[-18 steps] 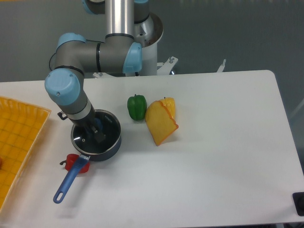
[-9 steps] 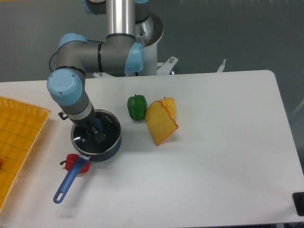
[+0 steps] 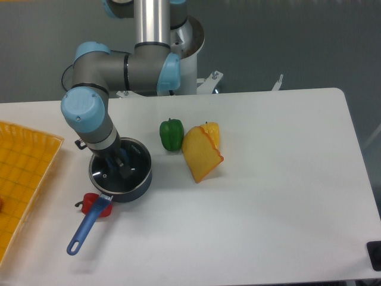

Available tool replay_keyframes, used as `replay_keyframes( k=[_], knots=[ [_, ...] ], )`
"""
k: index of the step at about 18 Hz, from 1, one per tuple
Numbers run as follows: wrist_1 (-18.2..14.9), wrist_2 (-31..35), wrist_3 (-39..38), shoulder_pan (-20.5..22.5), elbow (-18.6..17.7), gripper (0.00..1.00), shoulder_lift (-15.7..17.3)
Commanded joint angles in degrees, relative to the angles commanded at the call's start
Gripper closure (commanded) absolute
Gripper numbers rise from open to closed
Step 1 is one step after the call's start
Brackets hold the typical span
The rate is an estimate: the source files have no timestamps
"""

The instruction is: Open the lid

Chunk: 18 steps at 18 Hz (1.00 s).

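Note:
A small dark-blue saucepan (image 3: 140, 186) with a long blue handle (image 3: 88, 225) sits at the table's left. Its round glass lid (image 3: 102, 173) with a metal rim lies on top. My gripper (image 3: 121, 164) reaches down onto the middle of the lid, with its dark fingers (image 3: 125, 171) at the blue knob, which is mostly hidden between them. The jaws are wide open, but the arm's wrist covers much of the view. The lid still rests on the pan.
A green pepper (image 3: 171, 134) and a yellow-orange cheese wedge (image 3: 202, 152) lie right of the pan. A red object (image 3: 89, 202) sits under the pan handle. A yellow basket (image 3: 24, 179) fills the left edge.
The arm's wrist has shifted slightly right over the pan. The lid and pan have not visibly moved.

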Motion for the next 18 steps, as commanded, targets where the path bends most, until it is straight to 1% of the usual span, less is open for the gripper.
replay_keyframes(
  k=[3,6,9,11,12,15,18],
  knots=[
    [-0.1,0.0,0.0,0.0,0.0,0.00,0.1],
    [-0.3,0.0,0.0,0.3,-0.1,0.01,0.9],
    [-0.4,0.0,0.0,0.3,-0.1,0.17,0.9],
    [-0.4,0.0,-0.1,0.1,-0.1,0.20,0.9],
    [-0.4,0.1,-0.1,0.1,0.0,0.26,0.8],
    [-0.4,0.1,-0.1,0.1,0.0,0.26,0.8],
    [-0.4,0.2,-0.1,0.0,0.1,0.30,0.8]
  ],
)
